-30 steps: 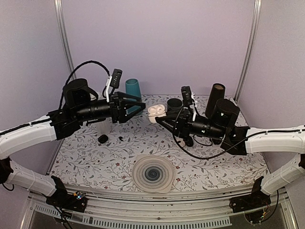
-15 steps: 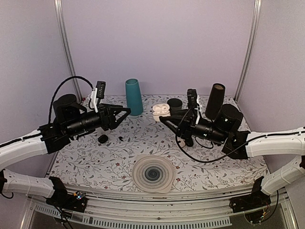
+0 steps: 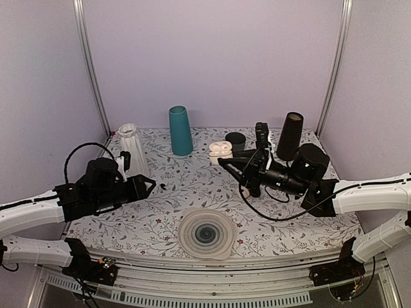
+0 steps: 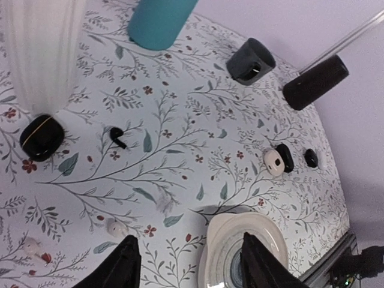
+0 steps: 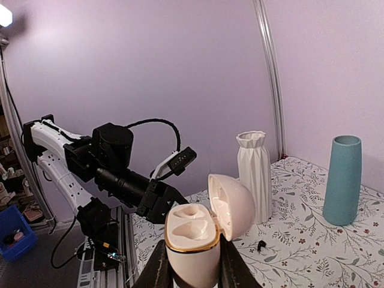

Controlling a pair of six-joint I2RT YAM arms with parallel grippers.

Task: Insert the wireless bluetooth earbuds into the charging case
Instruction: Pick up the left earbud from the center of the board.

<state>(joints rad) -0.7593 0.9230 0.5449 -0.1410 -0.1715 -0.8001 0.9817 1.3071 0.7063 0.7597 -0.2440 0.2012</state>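
Fingertips of left gripper (image 4: pixel 189 267) were in view at frame edge, jaws parted, empty; I saw right gripper (image 5: pixel 192 264) clamping small white glossy pebble-shaped charging case (image 5: pixel 191 231), base hidden.

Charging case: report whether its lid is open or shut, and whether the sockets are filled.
Open, empty: the charging case lid stands hinged back, both sockets bare, in the right gripper.

The charging case (image 5: pixel 192 240) is cream-white with a gold rim, the tablecloth (image 3: pixel 173 205) white with grey sprigs and red flowers, the ribbed vase (image 3: pixel 133 149) left of the teal vase (image 3: pixel 180 130) white.
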